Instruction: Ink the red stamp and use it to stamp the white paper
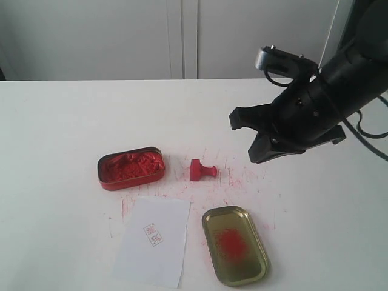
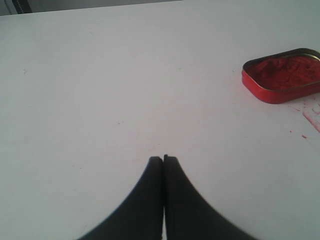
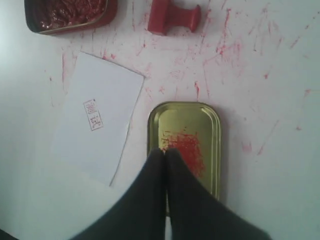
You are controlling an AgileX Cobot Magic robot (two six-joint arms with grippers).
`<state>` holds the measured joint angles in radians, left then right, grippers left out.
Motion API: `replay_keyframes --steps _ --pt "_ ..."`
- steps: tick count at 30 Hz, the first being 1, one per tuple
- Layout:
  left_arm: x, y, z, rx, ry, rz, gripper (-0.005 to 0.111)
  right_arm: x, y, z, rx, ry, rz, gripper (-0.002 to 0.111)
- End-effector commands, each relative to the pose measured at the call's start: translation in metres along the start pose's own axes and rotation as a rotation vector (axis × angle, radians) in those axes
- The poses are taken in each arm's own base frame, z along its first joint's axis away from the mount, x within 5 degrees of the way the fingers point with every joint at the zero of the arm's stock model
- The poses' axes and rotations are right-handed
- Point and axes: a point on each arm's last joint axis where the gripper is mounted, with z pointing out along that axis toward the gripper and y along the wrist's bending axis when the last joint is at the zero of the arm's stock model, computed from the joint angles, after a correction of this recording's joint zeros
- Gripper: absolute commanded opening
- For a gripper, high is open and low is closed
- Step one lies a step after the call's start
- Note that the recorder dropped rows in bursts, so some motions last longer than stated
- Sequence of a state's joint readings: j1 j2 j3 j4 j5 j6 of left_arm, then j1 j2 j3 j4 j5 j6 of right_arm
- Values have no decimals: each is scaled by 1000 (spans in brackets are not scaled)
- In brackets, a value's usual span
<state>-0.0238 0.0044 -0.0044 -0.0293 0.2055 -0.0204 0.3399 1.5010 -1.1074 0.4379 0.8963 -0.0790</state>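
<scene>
The red stamp (image 1: 203,170) (image 3: 172,17) lies on its side on the table, between the ink tin and my right gripper. The white paper (image 1: 154,248) (image 3: 97,120) lies flat near the front edge and bears a small red oblong imprint. My right gripper (image 1: 254,156) (image 3: 164,151) hangs above the table to the right of the stamp, shut and holding nothing. In the right wrist view its tips sit over the gold lid. My left gripper (image 2: 163,159) is shut and holds nothing over bare table, and it does not show in the exterior view.
A red tin of lumpy ink paste (image 1: 131,168) (image 2: 282,75) (image 3: 70,15) stands left of the stamp. A gold lid (image 1: 234,244) (image 3: 185,145) with a red smear lies right of the paper. Red ink smudges mark the white table (image 1: 60,133) around them.
</scene>
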Motion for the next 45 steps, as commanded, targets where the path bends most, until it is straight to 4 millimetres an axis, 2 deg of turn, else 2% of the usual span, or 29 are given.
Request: replay_keyframes --steps 1,9,17,30,45 --pt "1 0 0 -2 -3 -3 0 8 -1 -18 49 7 -17 0" --pt "1 0 0 -2 -3 -3 0 21 -6 -41 165 18 -61 0" --pt "1 0 0 -2 -3 -3 0 40 -25 -40 312 36 -45 0" --pt "1 0 0 -2 -3 -3 0 51 -53 -47 360 32 54 0" --pt "1 0 0 -2 -3 -3 0 67 -76 -76 413 -26 183 0"
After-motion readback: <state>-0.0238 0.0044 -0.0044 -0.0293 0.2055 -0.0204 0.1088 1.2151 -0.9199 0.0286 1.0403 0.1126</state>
